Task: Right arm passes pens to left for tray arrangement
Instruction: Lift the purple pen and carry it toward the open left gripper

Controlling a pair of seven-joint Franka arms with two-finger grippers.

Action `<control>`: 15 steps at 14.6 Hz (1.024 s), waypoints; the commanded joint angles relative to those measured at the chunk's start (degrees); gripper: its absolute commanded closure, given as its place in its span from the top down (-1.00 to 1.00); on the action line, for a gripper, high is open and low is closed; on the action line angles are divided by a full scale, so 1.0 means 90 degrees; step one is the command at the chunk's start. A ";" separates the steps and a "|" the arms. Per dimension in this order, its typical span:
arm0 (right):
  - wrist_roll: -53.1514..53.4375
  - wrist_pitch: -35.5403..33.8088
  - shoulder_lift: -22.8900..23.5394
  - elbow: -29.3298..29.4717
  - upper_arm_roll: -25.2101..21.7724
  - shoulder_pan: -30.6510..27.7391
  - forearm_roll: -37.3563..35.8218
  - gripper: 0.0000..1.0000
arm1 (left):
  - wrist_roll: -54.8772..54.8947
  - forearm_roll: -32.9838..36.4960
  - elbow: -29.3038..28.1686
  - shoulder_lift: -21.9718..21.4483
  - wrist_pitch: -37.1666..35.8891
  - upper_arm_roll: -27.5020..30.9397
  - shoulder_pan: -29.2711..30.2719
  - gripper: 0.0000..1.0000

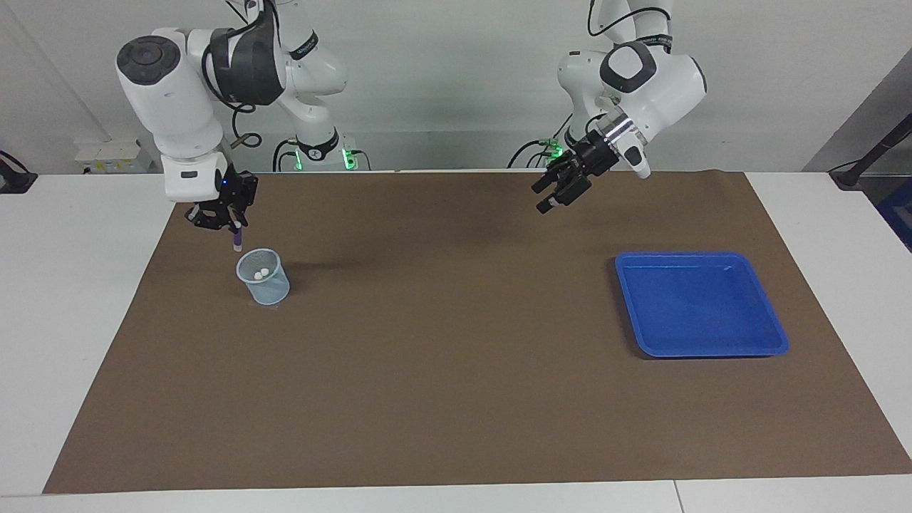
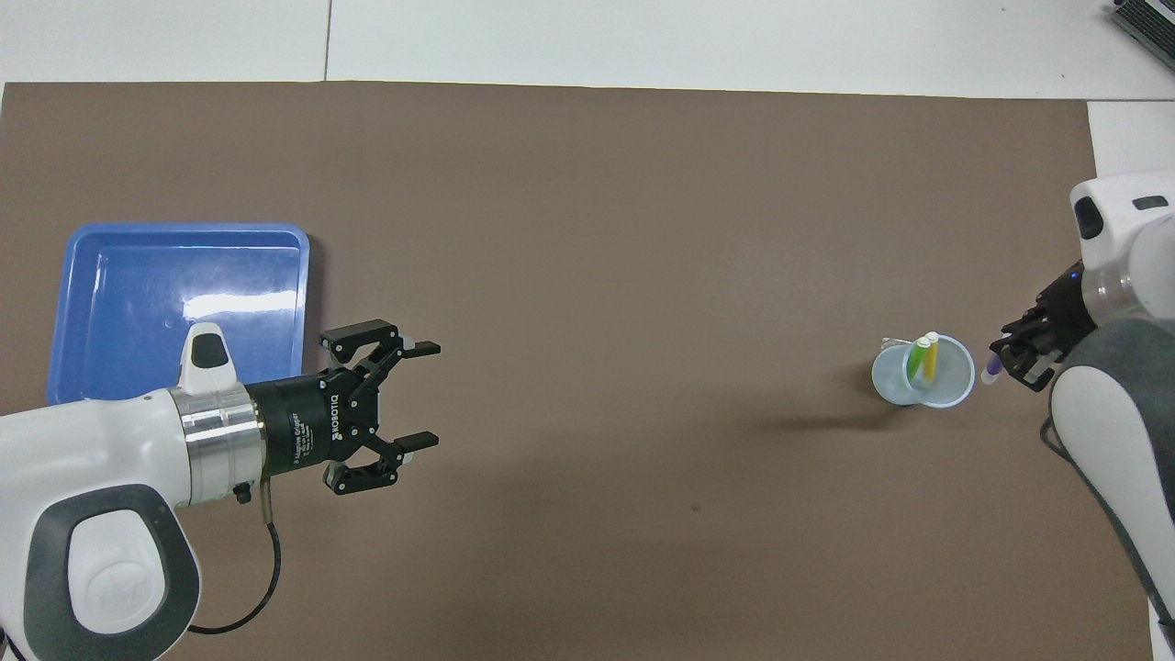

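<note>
Cup [image 2: 922,384] with green pen [image 2: 915,359] and yellow pen [image 2: 930,356] inside

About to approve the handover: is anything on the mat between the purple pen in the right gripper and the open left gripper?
Nothing visible. The right gripper holds the purple pen in the air beside the mesh cup; the brown mat is bare from there to the open left gripper.

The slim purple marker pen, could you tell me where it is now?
The purple marker pen hangs from the shut right gripper, just above the pale blue mesh cup.
</note>
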 commanded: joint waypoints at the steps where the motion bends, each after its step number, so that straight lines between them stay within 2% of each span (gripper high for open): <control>1: 0.0829 -0.0204 -0.0037 0.0104 0.0256 -0.0015 0.0549 -1.00 | -0.0060 -0.0390 0.0194 0.0164 0.0097 0.0022 0.0000 0.94; 5: 0.2986 -0.0194 -0.0086 0.0016 0.0315 0.0180 0.1721 -1.00 | -0.0372 -0.0509 0.0311 0.0243 0.0146 0.0022 0.0059 0.94; 8: 0.4733 -0.0077 -0.0193 -0.0188 0.0325 0.0229 0.2911 -1.00 | -0.0460 -0.0509 0.0331 0.0262 0.0146 0.0022 0.0030 0.94; 11: 0.5937 0.0692 -0.0340 -0.0598 0.0325 0.0521 0.3909 -1.00 | -0.0665 -0.0509 0.0360 0.0272 0.0398 -0.0007 -0.0039 0.94; 15: 0.7733 0.2350 -0.0486 -0.1115 0.0325 0.1476 0.4438 -1.00 | -0.1153 -0.0722 0.0390 0.0282 0.0683 -0.0066 -0.0185 0.94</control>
